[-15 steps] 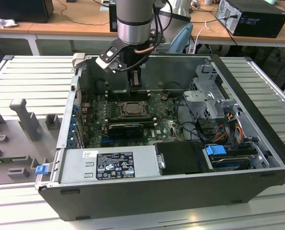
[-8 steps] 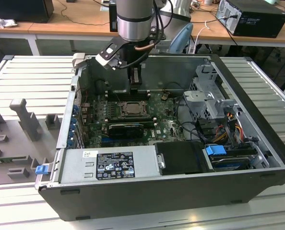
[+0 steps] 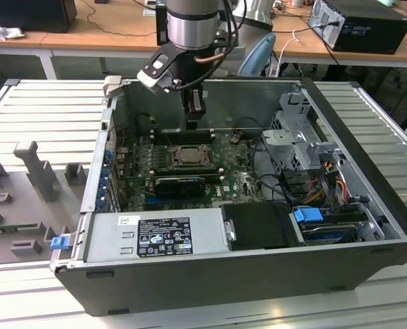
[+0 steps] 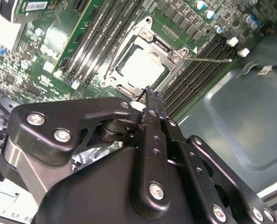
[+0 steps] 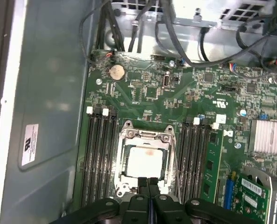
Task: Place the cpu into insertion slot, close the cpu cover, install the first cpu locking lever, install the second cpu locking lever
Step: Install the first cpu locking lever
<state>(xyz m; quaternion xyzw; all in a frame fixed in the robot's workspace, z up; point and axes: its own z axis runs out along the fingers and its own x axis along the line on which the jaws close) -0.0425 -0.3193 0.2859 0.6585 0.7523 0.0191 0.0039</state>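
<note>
The cpu (image 5: 145, 161), a pale square chip, lies flat in the insertion slot (image 5: 125, 187) on the green motherboard; both wrist views show it, cpu (image 4: 143, 71). The cpu cover (image 5: 145, 136), a silver frame, lies down around the chip. A thin wire lever (image 4: 208, 59) sticks out from one socket corner over the memory slots. My gripper (image 5: 148, 182) is shut with nothing between its black fingers. In the exterior view the gripper (image 3: 195, 113) hangs a little above and just behind the socket (image 3: 173, 155).
Long black memory slots (image 5: 99, 158) flank the socket on both sides. A grey power supply (image 3: 155, 236) fills the case front, a drive cage (image 3: 299, 137) and cable bundle (image 3: 279, 185) sit on the exterior view's right. The case wall (image 5: 50, 93) stands close by.
</note>
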